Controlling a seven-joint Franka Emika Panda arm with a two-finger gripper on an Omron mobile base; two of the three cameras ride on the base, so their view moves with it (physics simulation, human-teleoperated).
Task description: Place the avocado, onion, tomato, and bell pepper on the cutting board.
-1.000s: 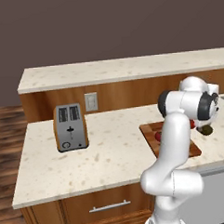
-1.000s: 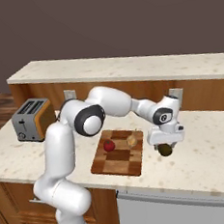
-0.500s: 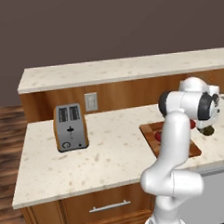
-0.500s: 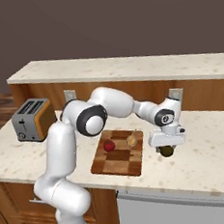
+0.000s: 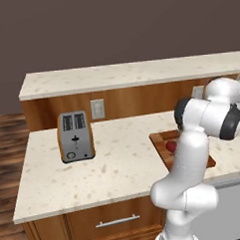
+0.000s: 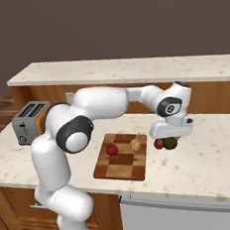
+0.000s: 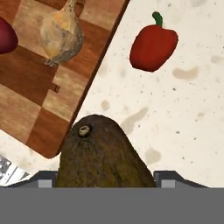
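Between gripper point(image 7: 105, 177) fingertips: avocado point(image 7: 103, 155).

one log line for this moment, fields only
hand: shut on avocado | on cutting board: onion, tomato | on counter: bell pepper

Light was even and soft across the rendered kitchen, with no glare on the worktop point(image 6: 206, 163). Faint, diffuse shadows sat under the toaster point(image 5: 75, 136). The avocado point(image 7: 103, 157), close to the hand camera, looked coarse and slightly blurred.
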